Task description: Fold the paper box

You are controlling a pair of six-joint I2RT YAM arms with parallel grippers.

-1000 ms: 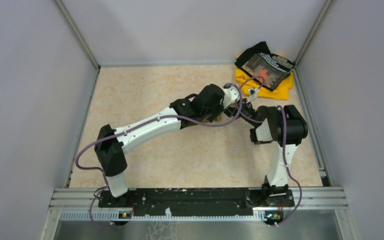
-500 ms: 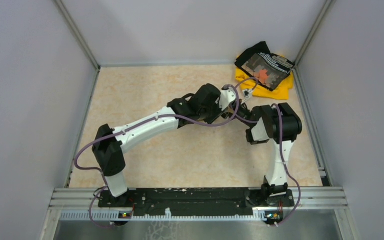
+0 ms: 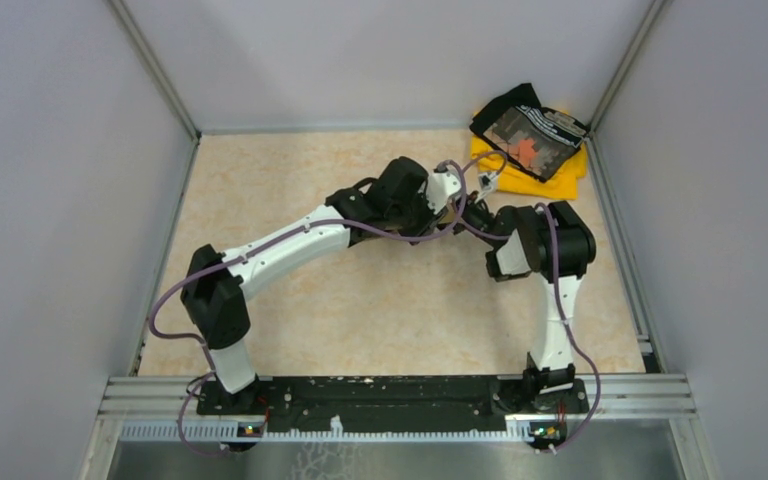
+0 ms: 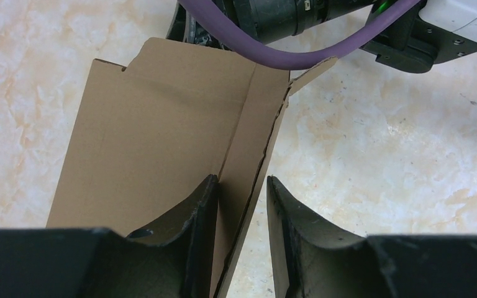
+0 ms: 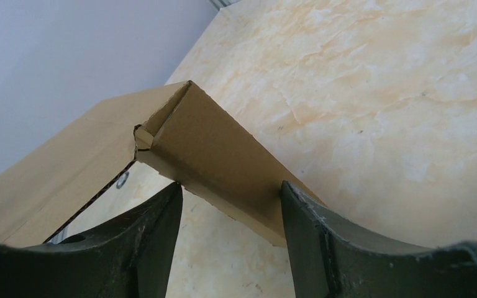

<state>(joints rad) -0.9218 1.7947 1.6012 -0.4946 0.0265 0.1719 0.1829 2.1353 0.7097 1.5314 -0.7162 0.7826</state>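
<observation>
Beige marbled worktop (image 3: pixel 290 190): the paper box (image 4: pixel 161 136) is located beyond centre, between both wrists. Left end effector (image 4: pixel 241 181) is clamped, partway closed, on a folded wall. Right end effector (image 5: pixel 230 186) straddles another wall, jaws spread wider; contact cannot be determined.

Just the one paper box (image 4: pixel 161 136), plain brown cardboard. Two arms, left arm (image 3: pixel 280 250) and right arm (image 3: pixel 557 300), so two claws too: left claw (image 4: pixel 241 183), right claw (image 5: pixel 230 186). Two purple cables (image 4: pixel 286 60), one per arm. One cloth pile (image 3: pixel 530 145), yellow and black, and one worktop (image 3: pixel 380 310).
</observation>
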